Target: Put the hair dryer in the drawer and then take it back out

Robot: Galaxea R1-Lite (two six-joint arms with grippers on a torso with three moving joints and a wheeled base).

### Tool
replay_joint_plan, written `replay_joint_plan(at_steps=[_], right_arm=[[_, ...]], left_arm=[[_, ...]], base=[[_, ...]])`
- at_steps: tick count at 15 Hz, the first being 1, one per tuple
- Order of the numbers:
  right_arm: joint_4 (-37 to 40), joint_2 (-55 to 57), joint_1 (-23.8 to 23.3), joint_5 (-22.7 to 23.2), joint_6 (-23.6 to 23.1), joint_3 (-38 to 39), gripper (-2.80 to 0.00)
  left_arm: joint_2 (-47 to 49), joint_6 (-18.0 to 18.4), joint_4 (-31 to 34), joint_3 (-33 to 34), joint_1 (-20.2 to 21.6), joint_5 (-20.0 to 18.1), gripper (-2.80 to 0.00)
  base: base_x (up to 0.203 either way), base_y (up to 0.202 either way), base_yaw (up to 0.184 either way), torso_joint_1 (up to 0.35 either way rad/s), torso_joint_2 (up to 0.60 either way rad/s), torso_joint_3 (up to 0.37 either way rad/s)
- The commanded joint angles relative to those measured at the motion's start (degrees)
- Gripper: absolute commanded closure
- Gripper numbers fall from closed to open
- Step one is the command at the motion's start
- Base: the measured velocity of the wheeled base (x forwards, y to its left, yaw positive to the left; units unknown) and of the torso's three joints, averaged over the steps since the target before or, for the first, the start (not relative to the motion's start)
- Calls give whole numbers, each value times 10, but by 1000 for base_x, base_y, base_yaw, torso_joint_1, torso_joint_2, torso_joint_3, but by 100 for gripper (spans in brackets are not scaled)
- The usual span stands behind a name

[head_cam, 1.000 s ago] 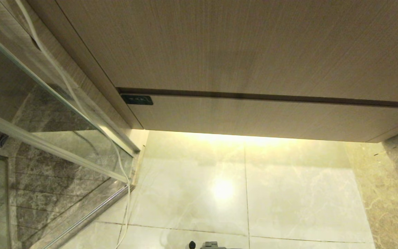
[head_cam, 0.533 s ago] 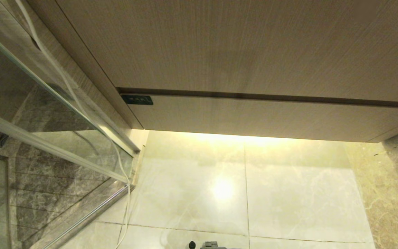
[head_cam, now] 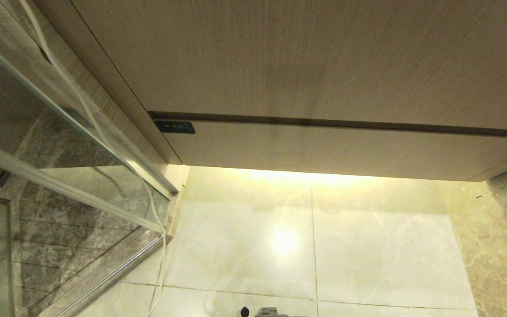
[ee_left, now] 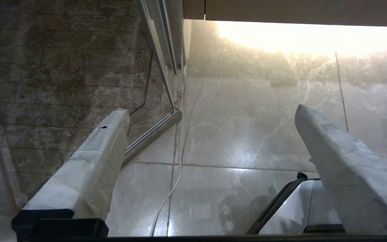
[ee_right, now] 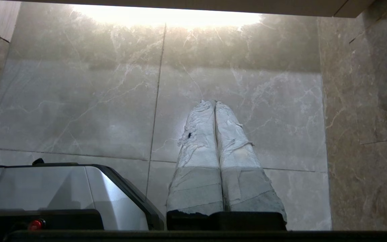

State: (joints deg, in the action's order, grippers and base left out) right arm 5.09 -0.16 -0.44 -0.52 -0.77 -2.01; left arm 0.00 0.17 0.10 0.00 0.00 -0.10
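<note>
Right now you're at the start: the drawer [head_cam: 324, 149] is shut, no hair dryer shows, left gripper [ee_left: 212, 116] jaws spread, right gripper [ee_right: 214, 104] jaws closed empty below the drawer, so open it first.

Glossy pale marble floor [head_cam: 244, 246], white cord [head_cam: 162, 264] trailing along its left edge.
</note>
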Motion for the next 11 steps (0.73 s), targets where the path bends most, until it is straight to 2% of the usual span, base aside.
replay_joint_plan(at_steps=[1, 11], right_arm=[[0, 1, 0, 0, 0, 0, 0], [0, 1, 0, 0, 5, 0, 0]], left_arm=[[0, 0, 0, 0, 0, 0, -280], [0, 0, 0, 0, 0, 0, -280]], base=[[0, 0, 0, 0, 0, 0], [0, 0, 0, 0, 0, 0]])
